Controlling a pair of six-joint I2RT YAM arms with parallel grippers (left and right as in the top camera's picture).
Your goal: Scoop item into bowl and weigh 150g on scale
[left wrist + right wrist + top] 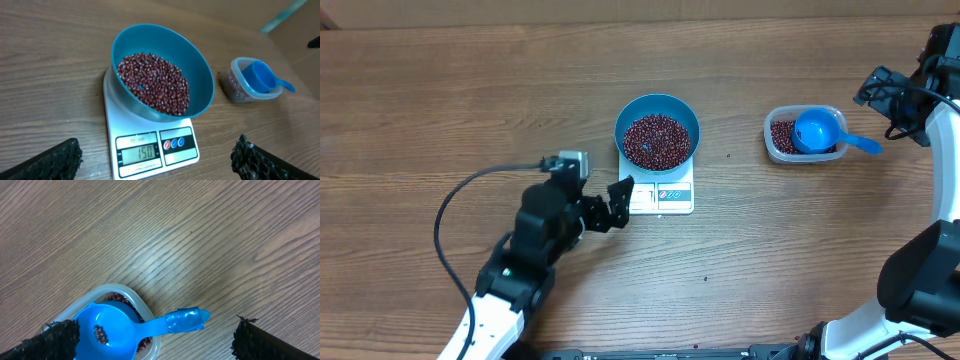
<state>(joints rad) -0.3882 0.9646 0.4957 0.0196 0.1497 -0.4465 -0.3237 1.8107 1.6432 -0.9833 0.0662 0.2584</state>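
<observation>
**A:** How far along is the weighing?

**B:** Finished, I'd judge. The blue bowl (165, 42) sits on the white kitchen scale (170, 147) at mid-table (470, 100), holding a mound of red-brown beans (152, 82). The display reads 150, so little seems left beyond clearing the arms.

**A:** And the scoop?

**B:** The blue scoop (107, 330) lies in the clear plastic tub (125, 290) toward the table's right edge, with a few beans in its cup.

**A:** The fingers?

**B:** The left fingers (52, 160) are spread wide and empty, near the scale's display edge, with the bowl just beyond. The right fingers (272, 342) are also spread and hold nothing. They hang above the tub, well apart from the bowl.
</observation>
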